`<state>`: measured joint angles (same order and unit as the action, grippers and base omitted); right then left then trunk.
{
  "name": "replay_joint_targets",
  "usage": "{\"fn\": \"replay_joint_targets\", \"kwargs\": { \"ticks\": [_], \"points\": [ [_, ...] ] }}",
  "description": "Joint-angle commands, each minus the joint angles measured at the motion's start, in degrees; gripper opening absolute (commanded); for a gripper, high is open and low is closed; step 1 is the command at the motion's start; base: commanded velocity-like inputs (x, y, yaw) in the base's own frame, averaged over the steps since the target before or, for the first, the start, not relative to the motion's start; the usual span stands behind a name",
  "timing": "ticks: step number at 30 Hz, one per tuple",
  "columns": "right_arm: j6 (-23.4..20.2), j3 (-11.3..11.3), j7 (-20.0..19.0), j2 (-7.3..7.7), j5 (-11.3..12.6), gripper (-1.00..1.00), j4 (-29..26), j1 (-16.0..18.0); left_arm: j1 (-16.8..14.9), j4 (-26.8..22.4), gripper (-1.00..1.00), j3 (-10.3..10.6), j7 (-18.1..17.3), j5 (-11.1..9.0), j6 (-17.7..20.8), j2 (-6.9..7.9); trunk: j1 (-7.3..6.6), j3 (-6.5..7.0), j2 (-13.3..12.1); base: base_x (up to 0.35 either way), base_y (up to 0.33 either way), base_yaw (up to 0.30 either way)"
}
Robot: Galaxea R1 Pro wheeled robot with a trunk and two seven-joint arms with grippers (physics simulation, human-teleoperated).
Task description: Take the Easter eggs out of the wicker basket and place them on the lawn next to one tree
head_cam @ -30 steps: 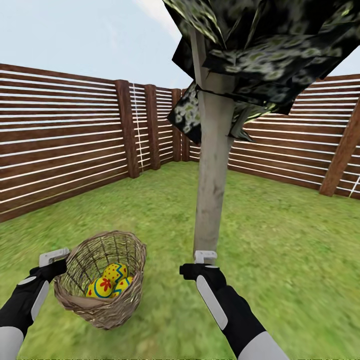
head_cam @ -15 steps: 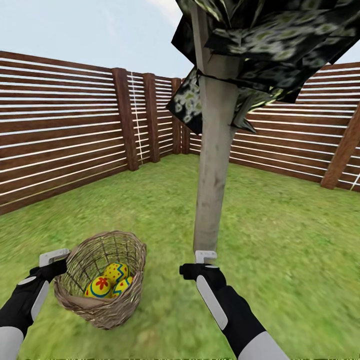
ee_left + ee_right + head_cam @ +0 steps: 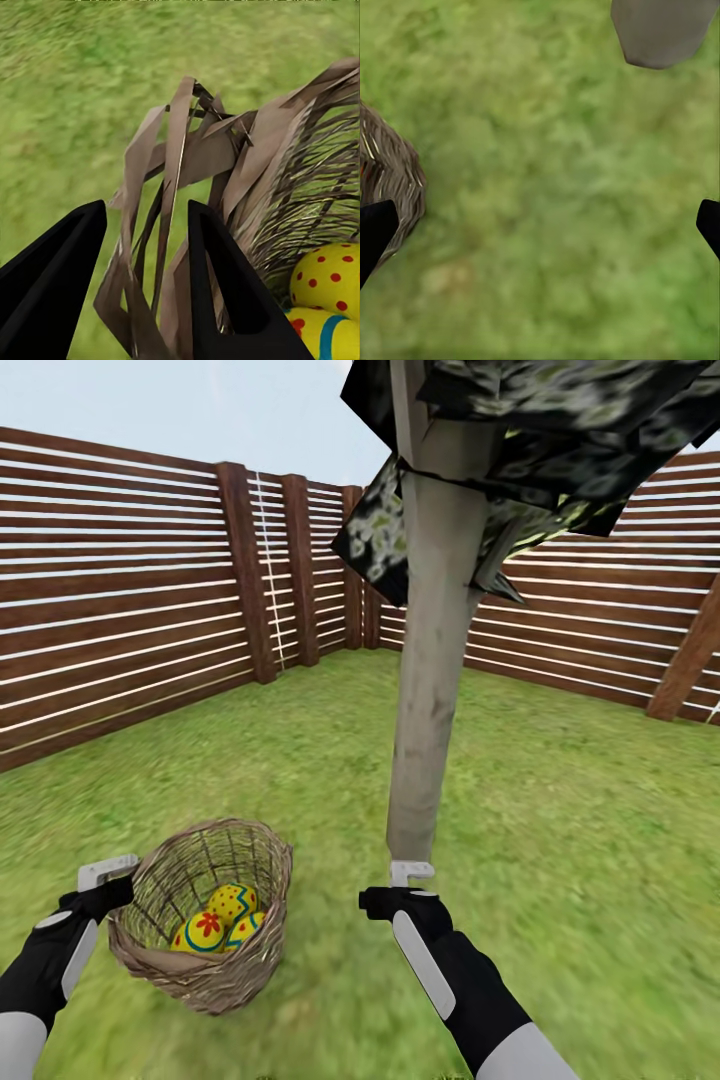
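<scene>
The wicker basket (image 3: 200, 910) stands on the lawn (image 3: 560, 840) at my lower left, close to the tree (image 3: 425, 690) with its grey-beige trunk and dark foliage. Three Easter eggs (image 3: 222, 922), yellow with blue bands and red marks, lie in its bottom. My left gripper (image 3: 100, 885) is at the basket's left rim. In the left wrist view its black fingers (image 3: 225, 292) are around the looped strips at the rim, and eggs (image 3: 334, 274) show inside. My right gripper (image 3: 408, 885) hangs open over the grass just in front of the trunk's foot (image 3: 664, 30), between trunk and basket (image 3: 386, 187).
A brown slatted fence (image 3: 130, 610) with thick posts closes the garden at the left and back, meeting in a corner behind the tree. Low foliage (image 3: 375, 545) hangs beside the trunk. Open grass stretches to the right of the trunk.
The camera has shifted: fence and foliage sit higher in the picture than a second ago. Both arms, the basket and the eggs keep their places.
</scene>
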<state>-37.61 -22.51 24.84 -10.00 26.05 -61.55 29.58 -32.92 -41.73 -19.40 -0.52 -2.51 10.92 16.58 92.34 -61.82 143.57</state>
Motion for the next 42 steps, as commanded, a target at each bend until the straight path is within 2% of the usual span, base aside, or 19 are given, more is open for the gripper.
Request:
{"fn": "replay_joint_targets", "kwargs": {
  "ticks": [1, 4, 8, 9, 16, 24, 25, 27, 28, 31, 32, 34, 35, 42],
  "points": [
    [-0.1, -0.1, 0.6, 0.00, 0.6, 1.00, -0.1, 0.0, 0.0, 0.3, -1.00, -0.1, 0.0, -0.1, 0.3, -0.06, 0.03, -0.29, 0.0, 0.000, 0.000, 0.000],
    [-0.1, -0.1, 0.6, 0.00, 0.6, 1.00, -0.1, 0.0, 0.0, 0.3, -1.00, -0.1, 0.0, -0.1, 0.3, -0.06, 0.10, -0.96, 0.1, 0.000, 0.000, 0.000],
    [-0.1, -0.4, 0.6, 0.00, 0.5, 1.00, -0.1, 0.0, 0.0, 0.3, -1.00, -0.1, 0.0, -0.1, 0.2, -0.06, 0.10, -0.96, 0.1, 0.000, 0.000, 0.000],
    [-0.1, -0.6, 0.6, 0.00, 0.5, 1.00, -0.1, 0.0, 0.0, 0.3, 1.00, -0.1, 0.0, -0.2, 0.3, -0.06, 0.10, -0.96, 0.1, 0.000, 0.000, 0.000],
    [1.3, -0.9, 0.6, 0.00, 0.7, 1.00, -0.1, 0.0, 0.0, 0.3, 1.00, -0.1, 0.1, -0.2, 0.4, -0.04, 0.10, -0.96, 0.1, 0.000, 0.000, 0.000],
    [1.5, -1.0, 0.6, 0.00, 0.6, 1.00, 0.0, 0.0, 0.0, -0.3, 1.00, -0.1, -0.5, -0.3, 1.6, 0.41, -0.10, 0.82, 0.0, 0.000, 0.000, 0.000],
    [1.5, -1.0, 0.6, 0.00, 0.6, 1.00, -0.1, 0.0, 0.0, -0.7, 1.00, -0.2, -0.5, -0.4, 2.7, 0.44, -0.13, 1.04, -0.1, 0.000, 0.000, 0.000],
    [1.5, -1.0, 0.6, 0.00, 0.6, 1.00, -0.1, 0.0, 0.0, -3.6, 1.00, -1.2, -0.7, -0.5, 7.5, 0.44, -0.18, 1.48, -0.1, 0.000, 0.000, 0.000],
    [1.5, -1.0, 0.6, 0.00, 0.6, 1.00, -0.1, 0.0, 0.0, -5.8, 1.00, -2.7, -0.8, -0.5, 11.3, 0.46, -0.21, 1.70, -0.1, 0.000, 0.000, 0.000],
    [1.5, -1.0, 0.6, 0.00, 0.6, 1.00, -0.1, 0.0, 0.0, -9.7, 1.00, -5.7, -2.8, -0.4, 17.9, 0.47, -0.28, 2.37, -0.1, 0.000, 0.000, 0.000],
    [1.5, -1.0, 0.6, 0.00, 0.6, 1.00, -0.1, 0.0, 0.0, -10.5, 1.00, -5.9, -3.9, -0.4, 19.3, 0.47, -0.31, 2.59, -0.1, 0.000, 0.000, 0.000],
    [1.5, -1.0, 0.6, 0.00, 0.6, 1.00, -0.1, 0.0, 0.0, -14.0, 1.00, -6.3, -8.6, -0.3, 25.3, 0.47, -0.36, 3.03, -0.2, 0.000, 0.000, 0.000],
    [1.5, -1.0, 0.6, 0.00, 0.6, 1.00, -0.1, 0.0, 0.0, -15.2, 1.00, -6.3, -9.5, -0.2, 27.1, 0.50, -0.39, 3.25, -0.2, 0.000, 0.000, 0.000],
    [1.5, -1.0, 0.6, 0.00, 0.5, 1.00, -0.1, 0.0, 0.0, -19.6, 1.00, -6.5, -10.5, -0.2, 35.3, 1.91, -0.57, 4.80, -0.3, 0.000, 0.000, 0.000]
  ]
}}
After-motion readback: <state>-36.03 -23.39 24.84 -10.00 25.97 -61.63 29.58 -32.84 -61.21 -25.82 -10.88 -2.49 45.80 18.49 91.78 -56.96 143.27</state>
